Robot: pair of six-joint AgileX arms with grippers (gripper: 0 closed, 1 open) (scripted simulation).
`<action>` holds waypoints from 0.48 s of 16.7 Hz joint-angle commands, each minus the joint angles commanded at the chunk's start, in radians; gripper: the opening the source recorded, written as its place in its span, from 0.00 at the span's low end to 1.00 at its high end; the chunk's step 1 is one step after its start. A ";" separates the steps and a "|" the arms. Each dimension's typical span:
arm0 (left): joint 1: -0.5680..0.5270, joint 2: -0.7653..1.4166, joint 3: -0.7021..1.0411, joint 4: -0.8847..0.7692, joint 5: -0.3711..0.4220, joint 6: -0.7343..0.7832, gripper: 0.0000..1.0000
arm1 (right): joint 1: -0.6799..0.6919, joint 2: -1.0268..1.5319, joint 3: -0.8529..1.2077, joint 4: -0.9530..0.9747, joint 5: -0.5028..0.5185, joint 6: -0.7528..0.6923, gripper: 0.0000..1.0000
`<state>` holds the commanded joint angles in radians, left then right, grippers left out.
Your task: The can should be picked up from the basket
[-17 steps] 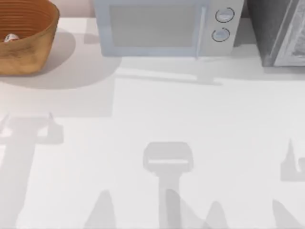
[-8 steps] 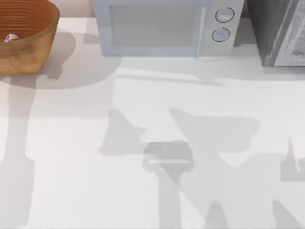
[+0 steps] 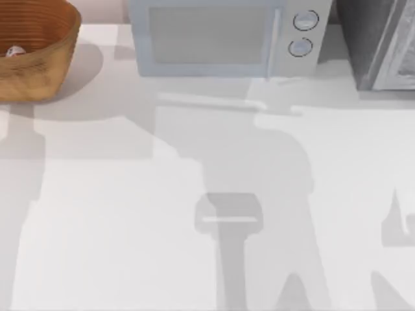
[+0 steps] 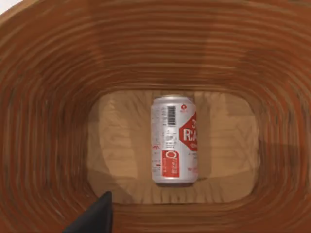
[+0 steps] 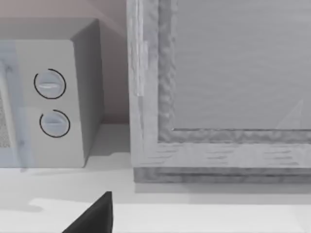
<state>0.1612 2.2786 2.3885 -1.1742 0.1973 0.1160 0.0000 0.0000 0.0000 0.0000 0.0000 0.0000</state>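
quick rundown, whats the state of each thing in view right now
can: lying on its side on the basket floor, not gripped
basket: upright at the table's far left corner, holding the can
microwave: door shut, at the back of the table
left claw: above the basket, looking down at the can
right claw: low over the table, facing the microwave

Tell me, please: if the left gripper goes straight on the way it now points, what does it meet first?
Most likely the can, lying on its side on the basket floor, straight ahead in the left wrist view. Depth is unclear.
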 joint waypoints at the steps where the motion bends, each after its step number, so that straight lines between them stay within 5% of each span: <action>1: 0.003 0.082 0.085 -0.041 0.009 0.004 1.00 | 0.000 0.000 0.000 0.000 0.000 0.000 1.00; 8: 0.012 0.475 0.475 -0.225 0.051 0.022 1.00 | 0.000 0.000 0.000 0.000 0.000 0.000 1.00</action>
<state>0.1736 2.7535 2.8632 -1.3994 0.2482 0.1375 0.0000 0.0000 0.0000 0.0000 0.0000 0.0000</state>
